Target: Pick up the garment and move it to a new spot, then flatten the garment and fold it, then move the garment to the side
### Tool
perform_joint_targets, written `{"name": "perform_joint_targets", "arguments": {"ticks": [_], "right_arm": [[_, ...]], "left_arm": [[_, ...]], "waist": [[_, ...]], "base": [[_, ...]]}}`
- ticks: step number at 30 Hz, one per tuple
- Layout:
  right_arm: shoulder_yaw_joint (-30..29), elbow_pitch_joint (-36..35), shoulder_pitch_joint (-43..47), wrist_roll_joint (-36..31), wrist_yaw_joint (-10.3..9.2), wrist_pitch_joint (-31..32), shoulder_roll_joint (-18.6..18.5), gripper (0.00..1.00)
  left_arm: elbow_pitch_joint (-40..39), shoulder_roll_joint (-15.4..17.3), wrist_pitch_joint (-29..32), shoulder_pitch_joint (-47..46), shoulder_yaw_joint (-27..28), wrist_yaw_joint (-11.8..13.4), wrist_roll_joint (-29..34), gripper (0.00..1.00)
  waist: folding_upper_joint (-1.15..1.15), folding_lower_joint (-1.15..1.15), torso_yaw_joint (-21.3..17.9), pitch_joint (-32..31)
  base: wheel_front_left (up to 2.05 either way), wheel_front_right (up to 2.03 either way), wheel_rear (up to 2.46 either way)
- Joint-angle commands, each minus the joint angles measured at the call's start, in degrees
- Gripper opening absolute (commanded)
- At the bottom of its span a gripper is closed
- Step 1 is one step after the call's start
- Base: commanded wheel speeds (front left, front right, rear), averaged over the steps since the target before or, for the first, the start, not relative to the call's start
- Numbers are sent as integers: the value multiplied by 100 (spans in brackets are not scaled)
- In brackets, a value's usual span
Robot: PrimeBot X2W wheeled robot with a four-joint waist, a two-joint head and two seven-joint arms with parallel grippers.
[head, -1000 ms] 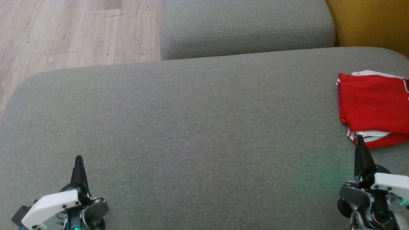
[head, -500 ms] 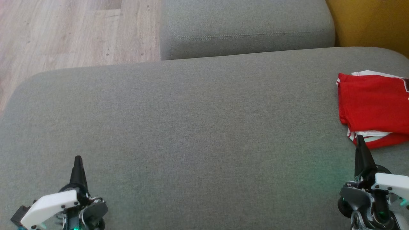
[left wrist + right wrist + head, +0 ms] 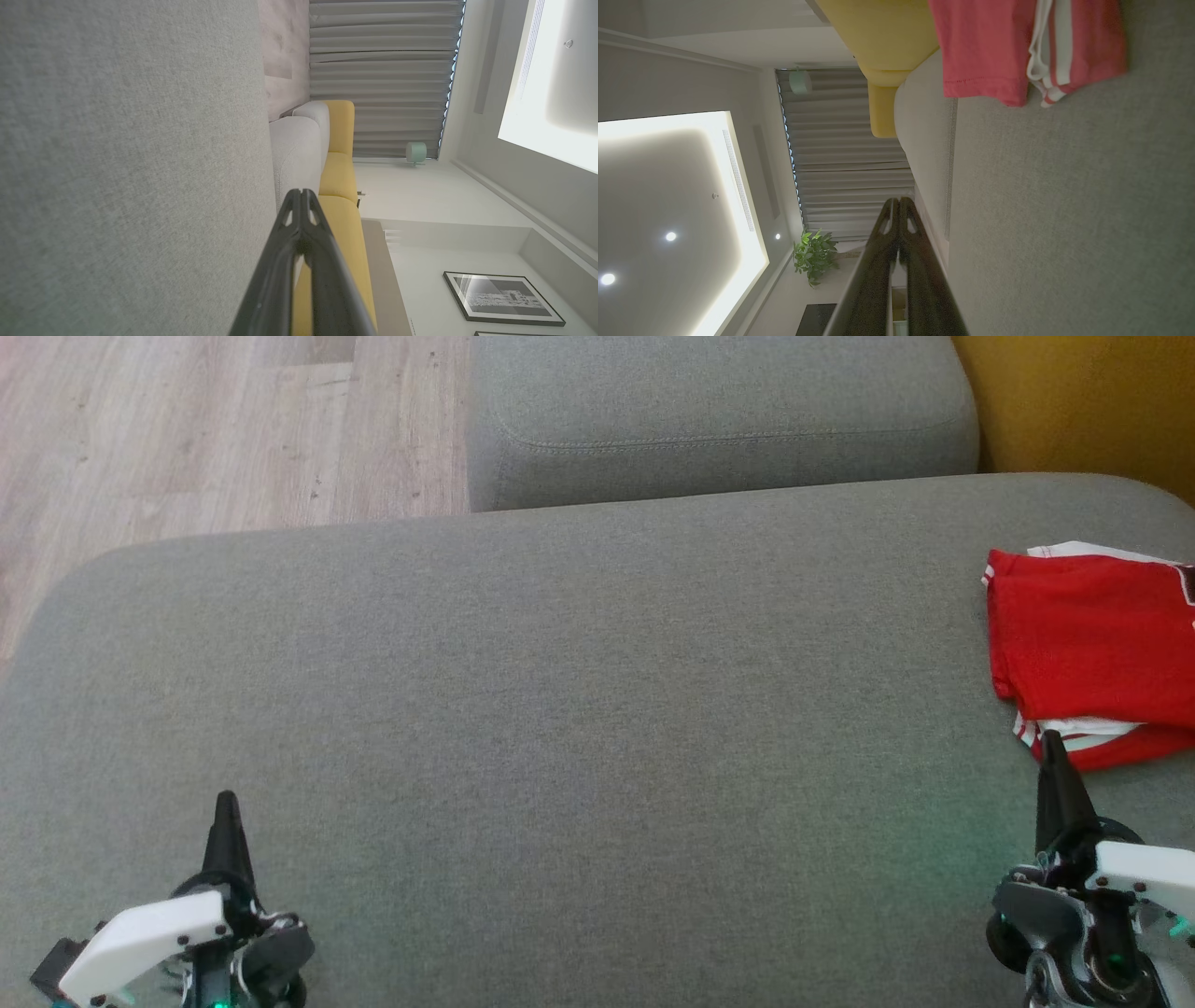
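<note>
- Hardly anything has moved in the last second: my left gripper has slipped a shade lower and leftward in the head view. My right gripper sits where it was, and the garment has not shifted.
- Both my grippers are closed, each pair of dark fingers pressed together into a single point, with nothing between them.
- The garment is red with white stripes and lies folded at the far right of the big grey cushion, cut off by the right edge of the head view.
- From the head, my right fingertips overlap the garment's near striped hem. My right wrist camera shows bare cushion between the fingers and the cloth, so the two are near but apart.
- My left gripper hangs over bare cushion at the near left, well apart from the garment.
- Beyond the big cushion lies a second grey cushion, with wood floor to its left and a yellow seat to its right.
- My left wrist camera looks past the cushion to grey curtains and a framed picture.
- My right wrist camera catches a green plant.
</note>
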Motion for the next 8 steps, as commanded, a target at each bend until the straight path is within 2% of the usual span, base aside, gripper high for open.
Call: {"name": "perform_joint_targets", "arguments": {"ticks": [1, 8], "right_arm": [[95, -216, -304, -17, -4, 42, -45, 0], [84, -216, -304, -25, -4, 51, -37, 0]], "left_arm": [[-162, 47, 39, -285, 193, -41, 55, 0], [-161, 39, 49, -286, 204, -41, 65, 0]], "waist": [[0, 0, 0, 0], [0, 0, 0, 0]], "base": [[0, 0, 0], [0, 0, 0]]}}
